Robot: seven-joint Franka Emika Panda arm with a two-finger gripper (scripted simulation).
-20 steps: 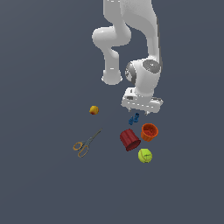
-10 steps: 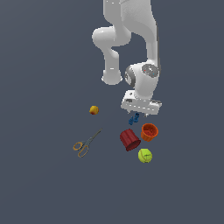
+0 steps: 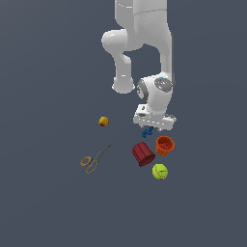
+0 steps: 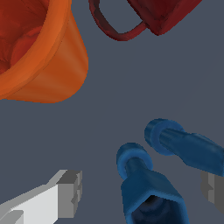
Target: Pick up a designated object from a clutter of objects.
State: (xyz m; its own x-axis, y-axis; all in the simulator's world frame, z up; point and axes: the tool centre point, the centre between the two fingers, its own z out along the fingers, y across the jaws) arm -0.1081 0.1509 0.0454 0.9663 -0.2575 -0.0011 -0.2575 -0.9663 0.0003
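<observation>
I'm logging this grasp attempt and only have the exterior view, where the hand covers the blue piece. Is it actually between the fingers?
Observer: Yes. In the wrist view one blue piece lies between the two fingertips, with the gripper open and gaps on both sides.
Operator: Is it one solid lump?
Observer: No, there are two separate knobby pieces, each ending in a ringed collar.
Operator: How near are the cups?
Observer: The orange cup and the dark red cup lie beyond the blue pieces, with bare floor between them and the pieces.
Operator: Anything distinctive on the red one?
Observer: It has a loop handle facing the gripper.
</observation>
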